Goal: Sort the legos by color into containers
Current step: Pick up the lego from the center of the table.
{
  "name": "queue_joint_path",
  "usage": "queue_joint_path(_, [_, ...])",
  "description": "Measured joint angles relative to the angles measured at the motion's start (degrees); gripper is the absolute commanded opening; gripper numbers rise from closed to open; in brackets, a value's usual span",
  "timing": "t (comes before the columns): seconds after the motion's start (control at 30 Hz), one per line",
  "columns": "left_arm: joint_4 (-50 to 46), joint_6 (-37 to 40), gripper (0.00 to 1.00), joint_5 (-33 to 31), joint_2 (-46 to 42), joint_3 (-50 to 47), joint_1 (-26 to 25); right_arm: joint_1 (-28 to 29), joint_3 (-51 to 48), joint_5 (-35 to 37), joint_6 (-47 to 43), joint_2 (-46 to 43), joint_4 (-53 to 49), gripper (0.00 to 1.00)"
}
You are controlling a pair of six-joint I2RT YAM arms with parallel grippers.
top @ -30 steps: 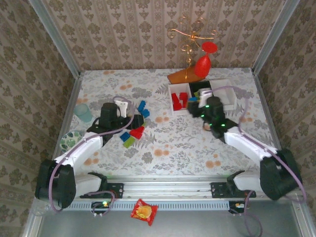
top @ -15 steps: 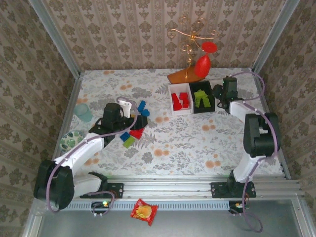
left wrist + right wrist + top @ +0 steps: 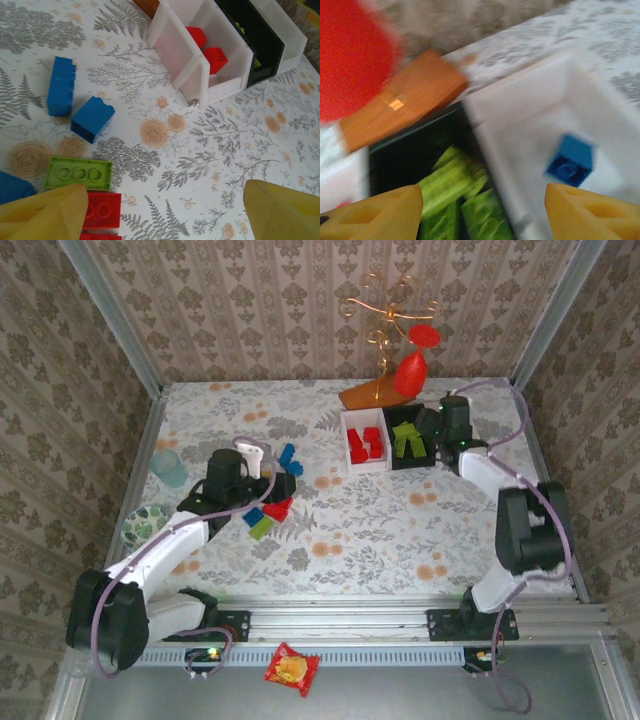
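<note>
On my screens the worktop [image 3: 350, 530] is a flat cloth printed with grey ferns and orange rosettes. The legos are glossy, hard-edged plastic blocks with round studs. Three square open-topped containers stand touching in a row at the far right. There is a white container [image 3: 172, 47] with thin, slightly translucent walls, a black container [image 3: 260, 42] in the middle, and a second white container [image 3: 530, 100] at the right end. The first holds red bricks [image 3: 216, 57], two of which I can count from the left wrist. The black one holds lime green bricks [image 3: 462, 200], too blurred to count. The last holds one blue brick [image 3: 570, 160] lying on its floor. The right gripper [image 3: 485, 215] hangs over the wall shared by the black and second white containers, its yellow fingers spread with nothing between them. The left gripper [image 3: 165, 215] is likewise spread wide and empty, well above the loose pile on the left of the worktop. That pile has two chunky blue blocks [image 3: 92, 118] side by side and a third blue one at the frame's edge. It also has one upturned lime brick [image 3: 77, 173] showing three hollow tubes, and a red block [image 3: 102, 210] just beside that brick.
</note>
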Motion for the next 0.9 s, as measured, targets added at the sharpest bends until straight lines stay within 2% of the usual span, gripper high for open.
queue_joint_path(0.07, [0.0,0.0,0.85,-0.8,-1.6,-0.8,2.3,7.8,-4.1,0.1,-1.7,-6.6,0.6,0.72])
queue_joint_path(0.17, [0.1,-0.2,0.85,-1.7,-2.5,-2.5,5.5,19.2,-7.6,-1.3,-3.5,-10.7,2.8,0.75])
queue_joint_path(0.27, [-0.2,-0.5,0.85,-2.8,-1.4,-3.3,7.4,27.7,-7.0,-2.2,-5.3,-7.8,3.8,0.77])
queue_joint_path(0.37, [-0.5,-0.7,0.85,-4.1,-0.7,-3.3,8.1,33.0,-3.1,-3.2,-7.8,0.1,4.3,0.81])
queue_joint_path(0.47, [-0.7,-0.7,0.85,-5.8,-0.9,-3.4,8.7,35.4,3.4,-4.6,-10.3,9.6,4.1,0.84])
queue_joint_path(0.63, [-0.9,-0.9,0.86,-8.6,-4.0,-5.6,9.9,36.0,15.8,-5.6,-12.7,22.7,1.3,0.86])
queue_joint_path(0.9, [-0.8,-1.6,0.86,-10.3,-9.0,-7.5,10.6,35.4,31.2,-5.0,-13.6,35.7,-6.7,0.77])
